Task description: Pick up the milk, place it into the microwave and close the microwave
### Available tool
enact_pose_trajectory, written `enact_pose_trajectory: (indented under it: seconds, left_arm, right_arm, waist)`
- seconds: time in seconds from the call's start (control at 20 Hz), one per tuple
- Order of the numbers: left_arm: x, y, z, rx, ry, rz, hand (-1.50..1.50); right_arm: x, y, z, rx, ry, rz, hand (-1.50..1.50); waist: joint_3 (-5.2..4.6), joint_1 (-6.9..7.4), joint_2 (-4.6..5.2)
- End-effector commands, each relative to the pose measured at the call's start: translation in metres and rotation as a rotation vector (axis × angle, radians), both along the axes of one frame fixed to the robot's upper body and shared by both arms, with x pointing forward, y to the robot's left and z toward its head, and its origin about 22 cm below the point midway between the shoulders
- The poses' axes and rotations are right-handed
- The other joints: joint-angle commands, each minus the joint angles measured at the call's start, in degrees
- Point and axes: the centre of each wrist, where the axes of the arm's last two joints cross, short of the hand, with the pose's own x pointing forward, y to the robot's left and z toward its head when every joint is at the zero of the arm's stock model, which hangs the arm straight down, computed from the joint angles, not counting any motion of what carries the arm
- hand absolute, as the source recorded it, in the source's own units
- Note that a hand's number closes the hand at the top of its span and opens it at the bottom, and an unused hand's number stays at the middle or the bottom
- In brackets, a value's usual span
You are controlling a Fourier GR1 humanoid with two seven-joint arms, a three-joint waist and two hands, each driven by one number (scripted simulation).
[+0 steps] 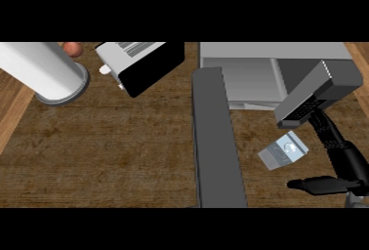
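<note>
The milk (284,152), a small pale grey-blue carton, lies tilted on the wooden counter in front of the microwave (274,53). The microwave door (216,141) stands open, a long grey slab reaching toward me, just left of the carton. My right hand (344,158) hangs from its grey forearm (317,93) to the right of the carton. Its black fingers are stretched out and the thumb (317,185) points left below the carton. The hand looks apart from the milk. My left hand does not show.
A white cylinder (45,71) on a grey base stands at the back left, with a reddish thing (72,48) behind it. A white and black toaster (140,63) sits at the back, left of the microwave door. Bare counter (108,156) spreads across the left.
</note>
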Motion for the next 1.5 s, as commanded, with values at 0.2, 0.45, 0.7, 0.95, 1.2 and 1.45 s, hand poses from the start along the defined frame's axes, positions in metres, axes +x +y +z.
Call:
enact_pose_trajectory:
  seconds: [0.2,0.45,0.7,0.95,1.2,1.45]
  left_arm:
    - [-0.028,0.000,0.016,-0.038,-0.092,-0.057,-1.50]
    - [-0.031,0.012,0.020,-0.034,-0.062,-0.035,-1.50]
    - [-0.025,0.004,-0.001,-0.056,-0.078,-0.049,-1.50]
    - [-0.030,0.008,0.015,-0.041,-0.053,-0.057,-1.50]
    - [-0.039,0.001,0.015,-0.037,-0.086,-0.076,-1.50]
    - [-0.033,0.016,0.012,-0.044,-0.050,-0.070,-1.50]
  right_arm:
    - [0.003,-0.023,-0.045,-0.068,0.046,0.007,-1.50]
    - [-0.008,-0.023,-0.079,-0.092,0.038,0.015,-1.50]
    - [0.016,-0.033,-0.097,-0.054,0.038,0.033,-1.50]
    - [0.022,-0.017,-0.115,-0.032,0.024,0.050,-1.50]
    - [0.032,-0.010,-0.121,0.052,0.044,0.035,-1.50]
    - [0.034,-0.009,-0.122,0.069,0.052,0.134,1.50]
  waist:
    - [-0.01,0.36,-0.07]
    - [0.00,-0.15,-0.02]
    - [0.06,0.54,0.17]
    - [0.08,0.45,0.21]
    - [0.18,1.61,0.37]
    - [0.12,0.71,0.32]
